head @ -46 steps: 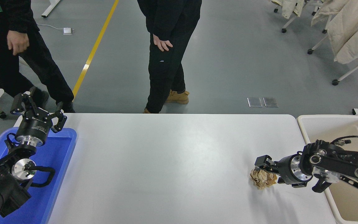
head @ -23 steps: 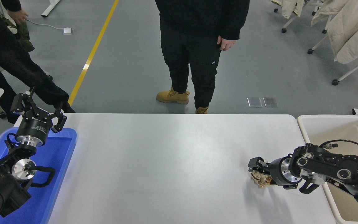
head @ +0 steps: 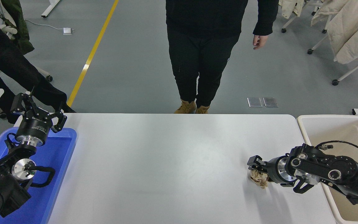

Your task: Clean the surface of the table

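While the left arm sits parked at the lower left over the blue tray [head: 59,161], its left gripper [head: 37,110] is spread wide and holding nothing. Over on the right side of the table surface [head: 166,168], the right gripper [head: 255,169] reaches in from the right edge, fingers clamped around a crumpled brown paper ball [head: 259,178] that sits low against the white top. Just beside that arm, off the table's right end, is the cream bin [head: 309,124]. Beyond the far edge a person [head: 207,46] in black stands facing the table, tan boots [head: 193,108] close to it
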You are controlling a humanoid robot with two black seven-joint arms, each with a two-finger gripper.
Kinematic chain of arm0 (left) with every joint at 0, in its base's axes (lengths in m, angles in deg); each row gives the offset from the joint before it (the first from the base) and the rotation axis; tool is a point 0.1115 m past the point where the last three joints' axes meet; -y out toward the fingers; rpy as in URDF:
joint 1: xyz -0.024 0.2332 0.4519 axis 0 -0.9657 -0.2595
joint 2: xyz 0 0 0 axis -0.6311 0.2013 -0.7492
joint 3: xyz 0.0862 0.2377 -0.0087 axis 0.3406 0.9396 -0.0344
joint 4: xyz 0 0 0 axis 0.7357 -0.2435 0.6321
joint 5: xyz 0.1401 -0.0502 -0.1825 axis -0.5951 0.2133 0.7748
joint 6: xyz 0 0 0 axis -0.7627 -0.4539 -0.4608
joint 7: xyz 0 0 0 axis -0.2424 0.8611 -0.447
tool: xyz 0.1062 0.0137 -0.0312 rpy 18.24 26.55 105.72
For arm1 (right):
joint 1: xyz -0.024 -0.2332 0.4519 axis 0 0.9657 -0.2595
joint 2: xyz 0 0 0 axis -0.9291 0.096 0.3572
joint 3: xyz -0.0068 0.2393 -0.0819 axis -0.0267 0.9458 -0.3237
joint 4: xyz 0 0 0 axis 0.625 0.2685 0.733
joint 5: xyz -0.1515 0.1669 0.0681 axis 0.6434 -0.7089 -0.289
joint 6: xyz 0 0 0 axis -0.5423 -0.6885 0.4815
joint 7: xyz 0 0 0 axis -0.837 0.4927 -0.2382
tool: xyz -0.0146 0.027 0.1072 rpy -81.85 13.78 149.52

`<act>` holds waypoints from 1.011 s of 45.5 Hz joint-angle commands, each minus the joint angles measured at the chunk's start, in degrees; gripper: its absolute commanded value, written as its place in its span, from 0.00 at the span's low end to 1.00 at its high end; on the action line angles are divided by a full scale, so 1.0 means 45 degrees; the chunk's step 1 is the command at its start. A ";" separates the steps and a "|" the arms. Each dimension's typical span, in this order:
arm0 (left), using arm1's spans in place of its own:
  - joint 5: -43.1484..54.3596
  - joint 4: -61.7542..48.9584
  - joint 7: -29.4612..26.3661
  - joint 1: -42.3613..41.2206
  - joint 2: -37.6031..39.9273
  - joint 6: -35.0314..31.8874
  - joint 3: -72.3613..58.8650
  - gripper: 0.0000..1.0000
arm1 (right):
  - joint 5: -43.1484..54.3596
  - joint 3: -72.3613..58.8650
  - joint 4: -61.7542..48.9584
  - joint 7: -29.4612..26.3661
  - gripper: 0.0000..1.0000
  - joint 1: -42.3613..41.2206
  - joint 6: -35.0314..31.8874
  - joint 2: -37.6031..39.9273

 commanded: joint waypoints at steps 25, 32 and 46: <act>0.0000 0.0012 0.0000 0.0000 0.0000 0.0019 0.0000 1.00 | -0.0972 0.0002 0.2266 -0.0759 0.00 -0.1360 -0.1255 0.1853; 0.0000 0.0012 0.0000 0.0000 0.0000 0.0000 0.0000 1.00 | -0.0972 0.0002 0.3146 -0.0915 0.00 -0.2220 -0.2270 0.3533; 0.0000 -0.0007 0.0000 0.0000 0.0000 0.0019 0.0000 1.00 | -0.0992 0.0002 0.3284 -0.1111 0.00 -0.5109 -0.5414 0.6756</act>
